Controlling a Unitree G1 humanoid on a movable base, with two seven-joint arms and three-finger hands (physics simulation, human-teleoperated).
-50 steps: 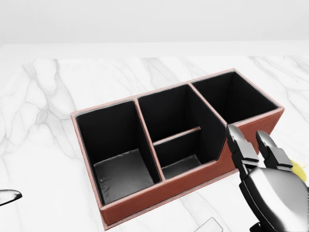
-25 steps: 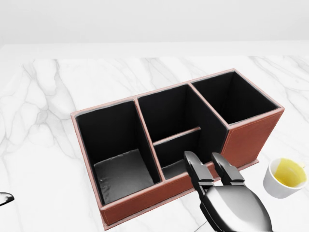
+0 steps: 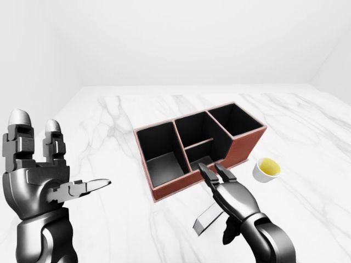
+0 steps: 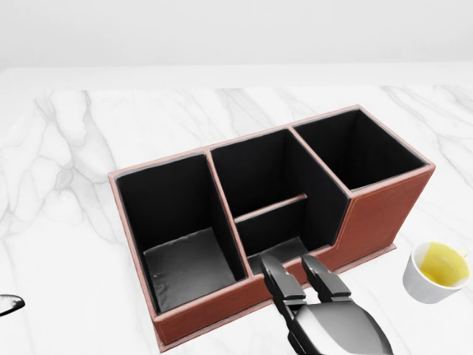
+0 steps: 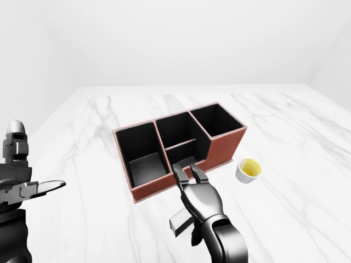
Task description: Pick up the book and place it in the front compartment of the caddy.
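The brown caddy with black insides lies slantwise on the marble top. Its small low compartment sits at the middle of its near wall. My right hand reaches up from the bottom of the head view, its fingertips at that wall just below the small compartment. In the left-eye view a thin grey book lies on the marble under this hand, not yet held. The head view does not show the book. My left hand stands raised at the far left, fingers spread, holding nothing.
A white cup of yellow liquid stands on the marble right of the caddy's right end. The marble top spreads wide to the left and behind the caddy. White walls close the room.
My right hand has moved left across the head view, from over the cup to the caddy's small middle compartment. The cup has come into sight. The caddy has not moved.
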